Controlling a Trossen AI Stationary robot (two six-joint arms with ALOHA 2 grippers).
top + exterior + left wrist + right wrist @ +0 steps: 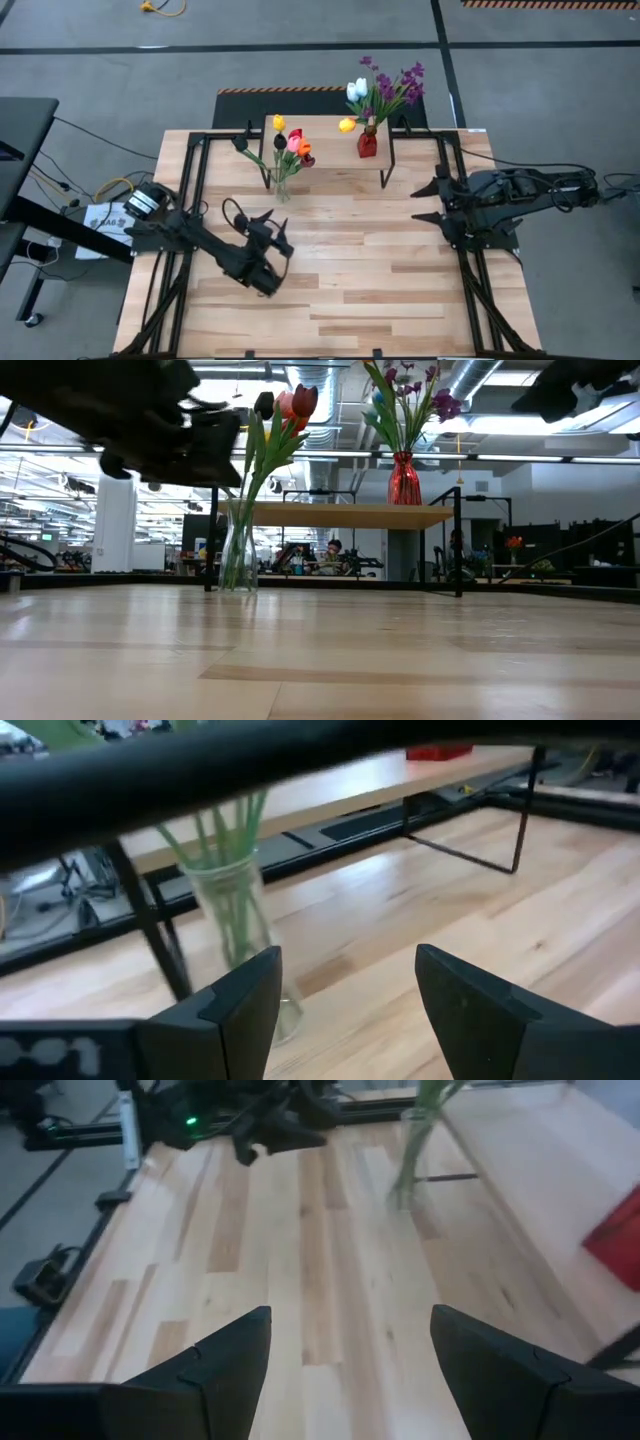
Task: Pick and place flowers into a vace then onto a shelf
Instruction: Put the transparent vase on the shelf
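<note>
Clear glass vase (pixel 283 188) of tulips (pixel 291 143) stood upright on the table (pixel 380 270) by the shelf's (pixel 325 130) left leg, stems vertical. Left gripper (pixel 345 995) was partly open, empty, hovering near it. Right gripper (pixel 350 1350) was partly open too, holding nothing.

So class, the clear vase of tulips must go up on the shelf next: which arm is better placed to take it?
Left. The left gripper, open, faces the clear vase standing just ahead of it beside the shelf. The right gripper, also open, waits across the table, farther from it.
</note>
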